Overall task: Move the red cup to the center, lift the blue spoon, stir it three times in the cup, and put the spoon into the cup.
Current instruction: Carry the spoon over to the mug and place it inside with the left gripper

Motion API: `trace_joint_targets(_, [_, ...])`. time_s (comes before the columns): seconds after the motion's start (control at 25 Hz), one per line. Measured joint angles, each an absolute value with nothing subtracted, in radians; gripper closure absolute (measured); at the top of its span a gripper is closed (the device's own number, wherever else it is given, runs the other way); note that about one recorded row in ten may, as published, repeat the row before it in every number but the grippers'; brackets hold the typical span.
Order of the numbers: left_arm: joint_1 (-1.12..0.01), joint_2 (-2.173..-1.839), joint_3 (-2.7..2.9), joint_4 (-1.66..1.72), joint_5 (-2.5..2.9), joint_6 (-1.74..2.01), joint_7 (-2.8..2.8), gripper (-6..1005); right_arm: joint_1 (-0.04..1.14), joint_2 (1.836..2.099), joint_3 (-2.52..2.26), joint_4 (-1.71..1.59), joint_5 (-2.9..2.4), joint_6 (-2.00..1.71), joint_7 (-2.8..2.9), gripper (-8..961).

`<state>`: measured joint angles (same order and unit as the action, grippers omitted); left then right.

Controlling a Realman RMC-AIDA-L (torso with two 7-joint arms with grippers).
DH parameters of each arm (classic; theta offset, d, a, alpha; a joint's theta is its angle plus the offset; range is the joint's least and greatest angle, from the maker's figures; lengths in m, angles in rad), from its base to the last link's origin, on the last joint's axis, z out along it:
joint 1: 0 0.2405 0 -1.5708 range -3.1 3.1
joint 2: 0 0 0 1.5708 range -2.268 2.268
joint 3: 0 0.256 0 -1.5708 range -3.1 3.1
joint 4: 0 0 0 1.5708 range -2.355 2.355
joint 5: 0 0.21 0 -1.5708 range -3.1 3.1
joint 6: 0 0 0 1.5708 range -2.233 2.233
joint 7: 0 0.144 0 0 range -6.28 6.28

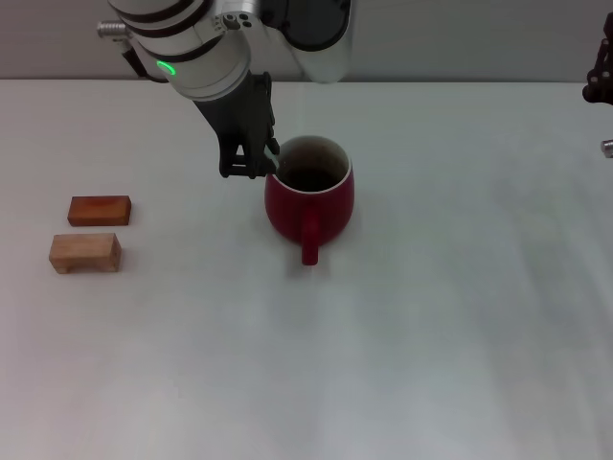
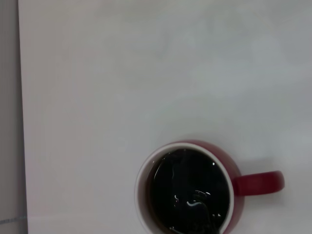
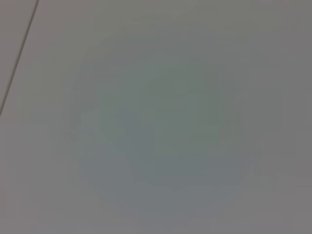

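Note:
The red cup (image 1: pixel 308 196) stands near the middle of the white table (image 1: pixel 431 316), handle toward me, with dark liquid inside. It also shows in the left wrist view (image 2: pixel 189 191), seen from above. My left gripper (image 1: pixel 251 168) hangs at the cup's left rim, just outside it. Its fingers look closed on the blue spoon (image 1: pixel 275 148), of which only a small pale bit shows at the rim. A grey glint in the liquid (image 2: pixel 196 204) looks like the spoon's lower end. My right gripper (image 1: pixel 601 77) is parked at the far right edge.
Two small wooden blocks lie at the left: a reddish-brown one (image 1: pixel 99 210) and a pale one (image 1: pixel 85 252) just in front of it. The table's back edge (image 1: pixel 460 81) runs behind the cup. The right wrist view shows only a blank grey surface.

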<state>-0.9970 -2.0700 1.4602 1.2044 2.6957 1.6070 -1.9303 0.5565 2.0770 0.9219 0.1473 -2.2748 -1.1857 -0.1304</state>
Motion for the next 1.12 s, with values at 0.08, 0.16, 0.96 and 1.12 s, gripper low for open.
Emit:
trace_joint_targets(0.08, [-0.998, -2.071, 1.46, 1.209, 2.667, 1.608, -1.927, 832, 0.556, 2.077, 0.922, 0.147, -2.275, -1.186, -0.13, 947])
trace_joint_targets(0.16, [-1.0, -2.071, 1.461, 1.21, 2.655, 1.607, -1.926, 832, 0.555, 2.077, 0.922, 0.147, -2.275, -1.186, -0.13, 947])
trace_joint_targets(0.96, [-1.009, -2.077, 1.527, 1.134, 2.578, 1.389, -1.907, 837, 0.546, 2.077, 0.922, 0.147, -2.275, -1.198, -0.13, 947])
trace_joint_targets(1.12, [-1.01, -2.077, 1.529, 1.118, 2.613, 1.365, -1.922, 838, 0.544, 2.077, 0.922, 0.147, -2.275, -1.198, -0.13, 947])
